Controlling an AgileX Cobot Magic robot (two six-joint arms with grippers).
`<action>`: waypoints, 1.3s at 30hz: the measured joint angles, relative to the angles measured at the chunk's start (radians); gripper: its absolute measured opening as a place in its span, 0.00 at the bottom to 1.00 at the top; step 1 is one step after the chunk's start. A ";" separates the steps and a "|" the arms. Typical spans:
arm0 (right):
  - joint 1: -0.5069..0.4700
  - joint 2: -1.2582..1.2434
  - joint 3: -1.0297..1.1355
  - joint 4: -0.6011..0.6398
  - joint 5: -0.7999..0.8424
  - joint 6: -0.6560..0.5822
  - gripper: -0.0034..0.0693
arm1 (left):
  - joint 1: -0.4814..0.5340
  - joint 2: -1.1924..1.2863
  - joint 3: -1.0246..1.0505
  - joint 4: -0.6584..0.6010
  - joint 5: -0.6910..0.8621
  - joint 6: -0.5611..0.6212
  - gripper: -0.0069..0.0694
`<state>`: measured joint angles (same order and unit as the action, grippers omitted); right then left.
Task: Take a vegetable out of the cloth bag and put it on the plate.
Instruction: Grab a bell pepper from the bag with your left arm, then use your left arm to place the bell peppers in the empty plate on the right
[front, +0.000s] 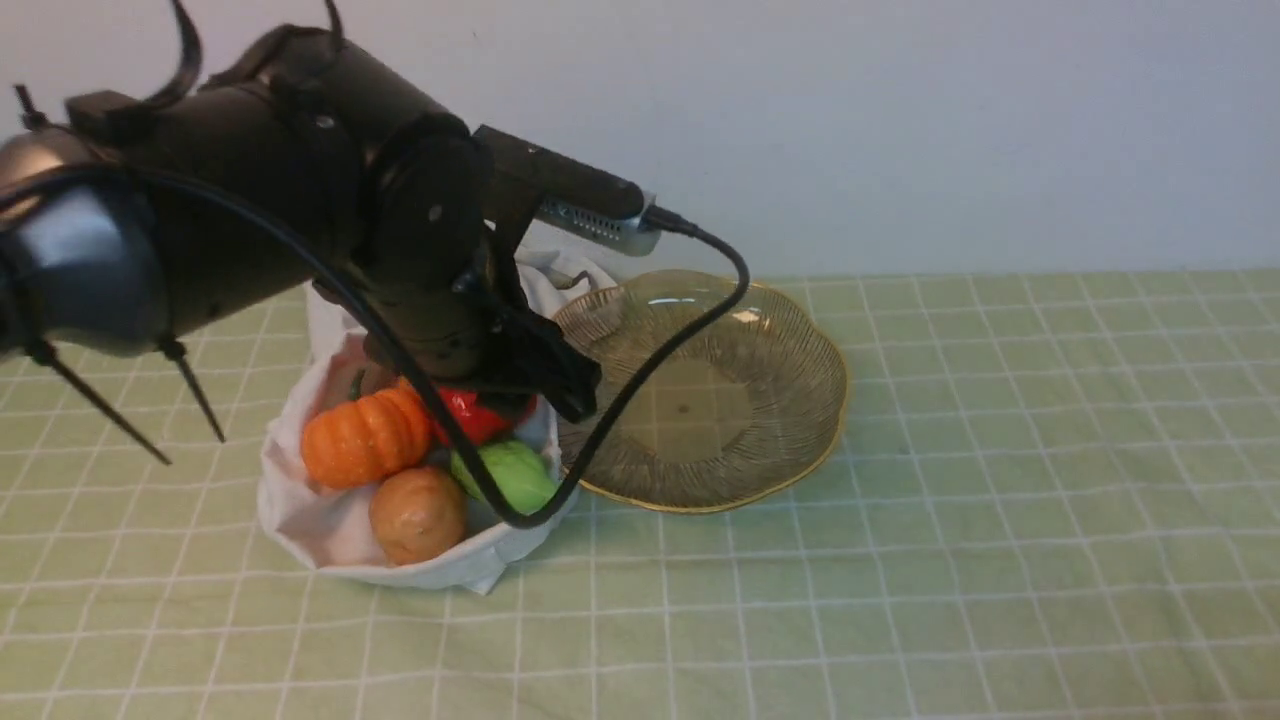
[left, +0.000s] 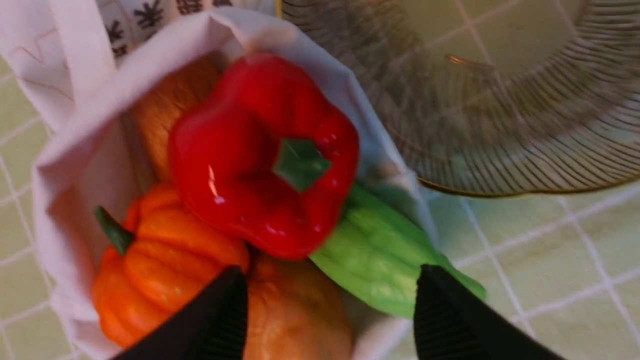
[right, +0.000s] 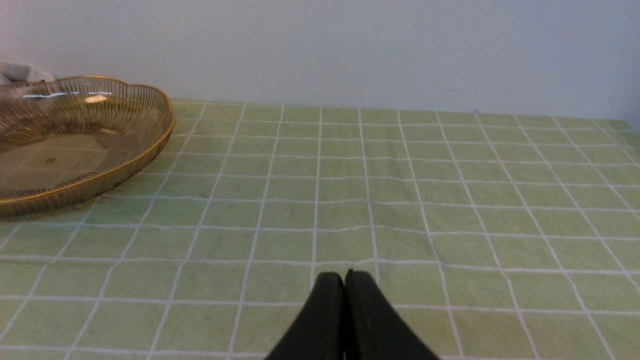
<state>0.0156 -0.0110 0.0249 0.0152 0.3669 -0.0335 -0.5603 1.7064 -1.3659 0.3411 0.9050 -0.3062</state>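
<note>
- The left pincer (left: 332, 275) is held wide apart above the cloth bag (left: 75, 165), with nothing gripped; the right pincer (right: 345, 280) is pressed shut.
- The red pepper (left: 250, 165) lies topmost in the bag, just beside the plate (left: 500, 125).
- The pumpkin (left: 170, 250) or a fold of cloth could be pinched too, and the glossy pepper could be squeezed out.

We see the left arm (front: 300, 180) over the cloth bag (front: 320, 530) with its red bell pepper (front: 478, 415); glass plate (front: 800, 400) just beside.

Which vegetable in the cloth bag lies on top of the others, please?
The glossy red bell pepper, resting over the orange pumpkin and green gourd.
</note>
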 joint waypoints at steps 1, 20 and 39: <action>0.000 0.000 0.000 0.000 0.000 0.000 0.03 | 0.000 0.015 0.000 0.036 -0.006 -0.008 0.71; 0.000 0.000 0.000 0.000 0.000 0.000 0.03 | -0.006 0.222 -0.007 0.310 -0.124 -0.093 0.89; 0.000 0.000 0.000 0.000 0.000 0.000 0.03 | -0.180 0.038 -0.196 0.113 0.075 -0.012 0.86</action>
<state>0.0156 -0.0110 0.0249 0.0152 0.3669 -0.0335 -0.7401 1.7445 -1.5616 0.4544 0.9795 -0.3185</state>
